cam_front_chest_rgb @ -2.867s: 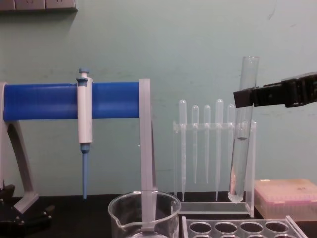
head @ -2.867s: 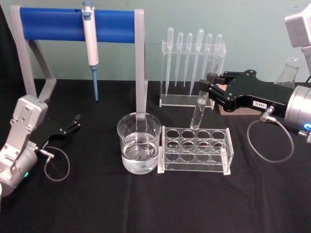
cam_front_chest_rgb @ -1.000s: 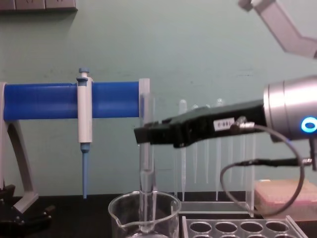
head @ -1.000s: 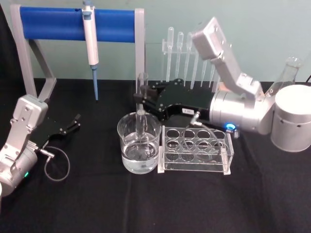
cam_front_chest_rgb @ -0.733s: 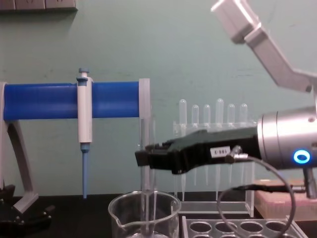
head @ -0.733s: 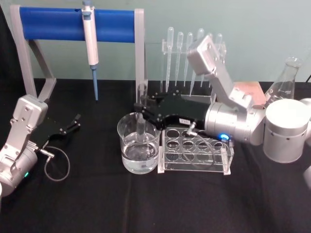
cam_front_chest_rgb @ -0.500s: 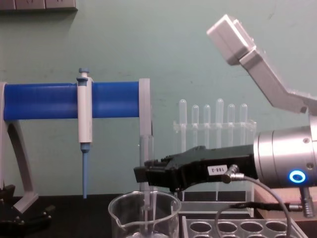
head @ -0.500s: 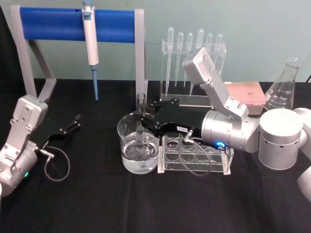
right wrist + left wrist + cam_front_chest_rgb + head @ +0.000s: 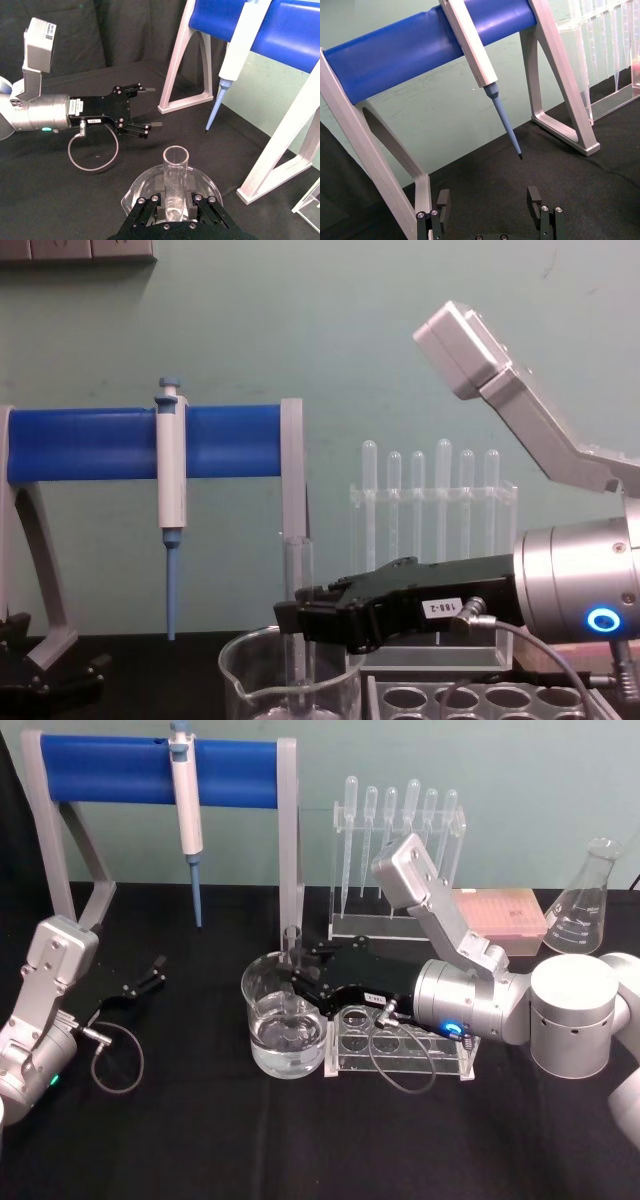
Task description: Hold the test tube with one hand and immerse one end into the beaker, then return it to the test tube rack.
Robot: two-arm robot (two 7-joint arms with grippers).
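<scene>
One test tube [image 9: 291, 942] pinched upright in right gripper [image 9: 297, 968]; long axis vertical, lower end down inside beaker [image 9: 262, 1038] directly beneath gripper; test tube rack [image 9: 445, 1055] just beside, under its wrist; left gripper [image 9: 148, 976] spread, idle, well apart.

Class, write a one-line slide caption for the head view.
Right gripper holds the test tube upright in the beaker beside the rack; left gripper rests open.

A pale green wall [image 9: 350, 340] backs the black-draped table [image 9: 200, 1140]; white plates [image 9: 75, 250] sit high on it.
</scene>
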